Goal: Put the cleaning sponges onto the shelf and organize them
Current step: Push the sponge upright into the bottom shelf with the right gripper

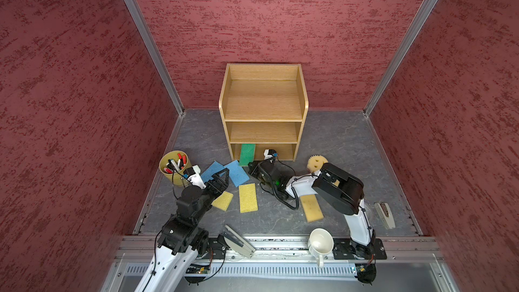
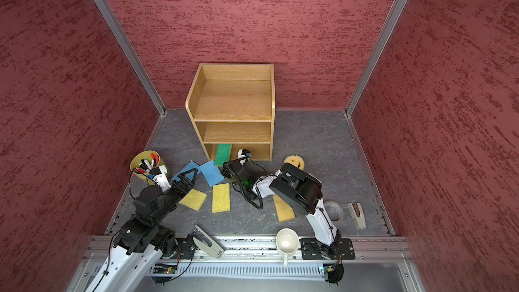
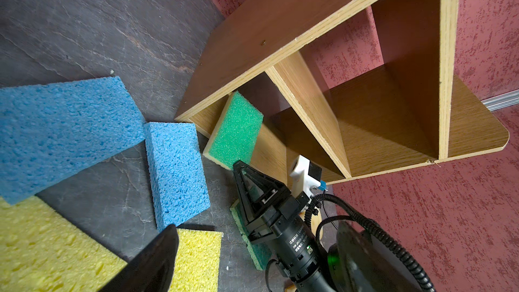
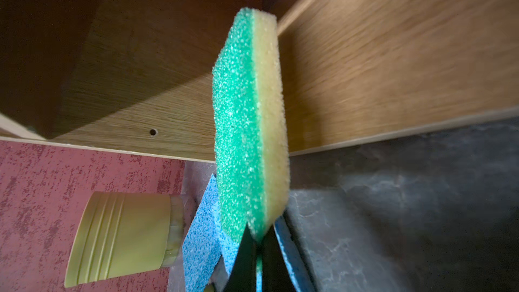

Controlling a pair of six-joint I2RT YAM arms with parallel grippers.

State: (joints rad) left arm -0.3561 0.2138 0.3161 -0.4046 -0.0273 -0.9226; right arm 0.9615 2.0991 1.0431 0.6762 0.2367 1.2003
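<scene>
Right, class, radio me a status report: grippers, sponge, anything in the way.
Right gripper shut on green sponge, its far end inside shelf bottom tier. Left gripper open, empty. No blocker seen in that tier.

Both top views look steeply down from above the near rail (image 1: 280, 251) toward the back wall (image 1: 280, 18), taking in the whole floor (image 1: 331, 141) and the shelf (image 1: 263, 99); a slight sideways offset separates them. The left wrist view sits low and tilted near the floor, facing the shelf front and the right gripper (image 3: 241, 168). The right wrist view looks along its jaws, very close to the green sponge (image 4: 247, 113), into the bottom tier. All four share shelf and sponge.
</scene>
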